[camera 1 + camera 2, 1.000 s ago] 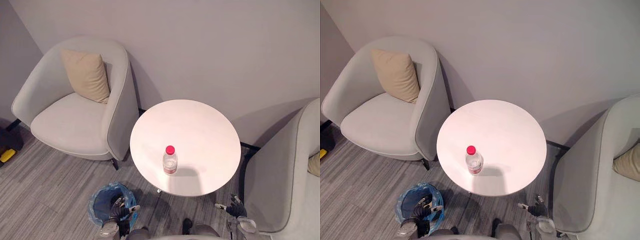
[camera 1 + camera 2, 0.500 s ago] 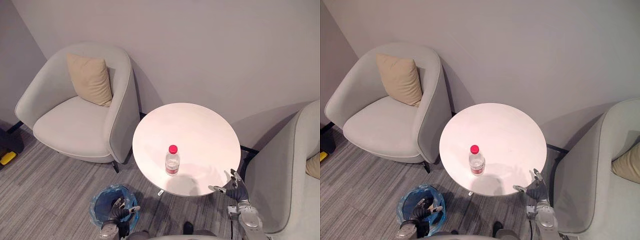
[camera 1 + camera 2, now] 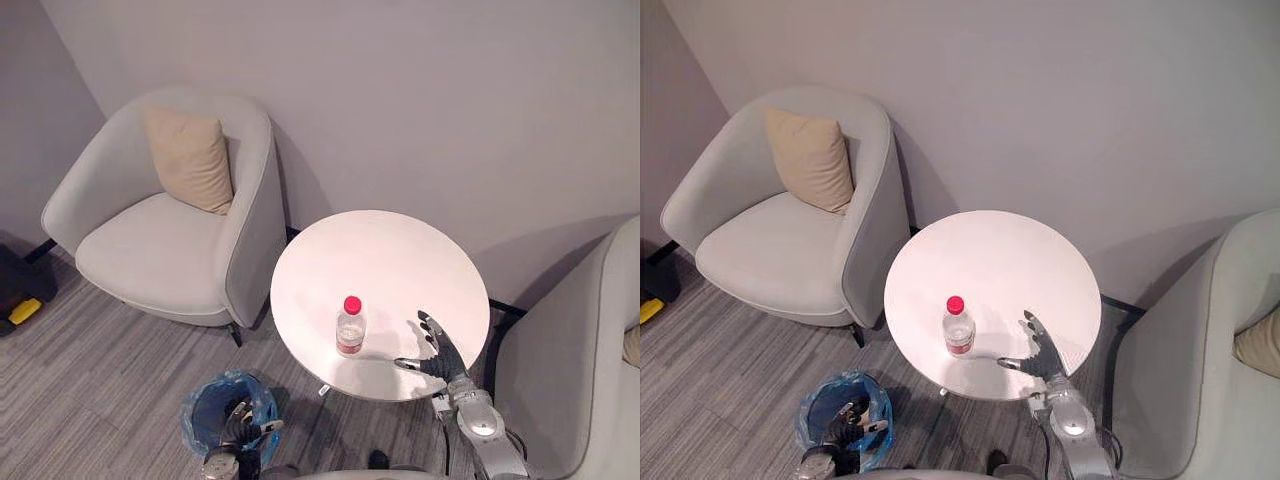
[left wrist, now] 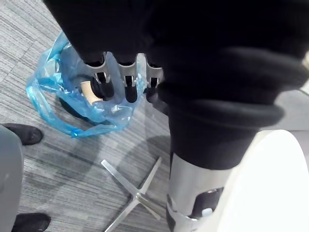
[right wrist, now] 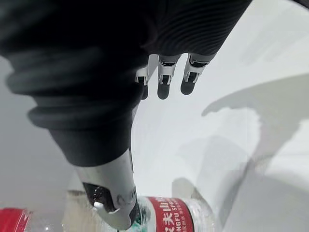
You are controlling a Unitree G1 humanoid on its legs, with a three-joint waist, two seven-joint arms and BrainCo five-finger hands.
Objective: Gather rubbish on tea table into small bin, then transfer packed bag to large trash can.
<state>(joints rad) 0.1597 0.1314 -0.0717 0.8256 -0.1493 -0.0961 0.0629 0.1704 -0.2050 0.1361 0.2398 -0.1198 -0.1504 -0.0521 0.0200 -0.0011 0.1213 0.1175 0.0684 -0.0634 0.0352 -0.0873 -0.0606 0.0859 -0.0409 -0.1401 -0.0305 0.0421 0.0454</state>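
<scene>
A clear water bottle (image 3: pixel 350 325) with a red cap stands upright on the round white tea table (image 3: pixel 380 250), near its front edge. My right hand (image 3: pixel 437 350) hovers open over the table just right of the bottle, apart from it. In the right wrist view the thumb (image 5: pixel 111 193) is close to the bottle's red label (image 5: pixel 169 220) and the straight fingers (image 5: pixel 164 77) reach out over the table top. The small bin (image 3: pixel 198 418), lined with a blue bag (image 4: pixel 48 92), stands on the floor at the table's front left. My left hand (image 3: pixel 238 430) hangs open above it.
A grey armchair (image 3: pixel 170 230) with a beige cushion (image 3: pixel 190 160) stands left of the table, and another grey armchair (image 3: pixel 580 350) stands close on the right. The table's star-shaped metal foot (image 4: pixel 135 193) spreads on the grey carpet beside the bin. A black-and-yellow object (image 3: pixel 20 300) lies far left.
My right hand has risen from below the table's front-right edge to over the table top, nearer the bottle. The camera has shifted. The left hand stays over the bin.
</scene>
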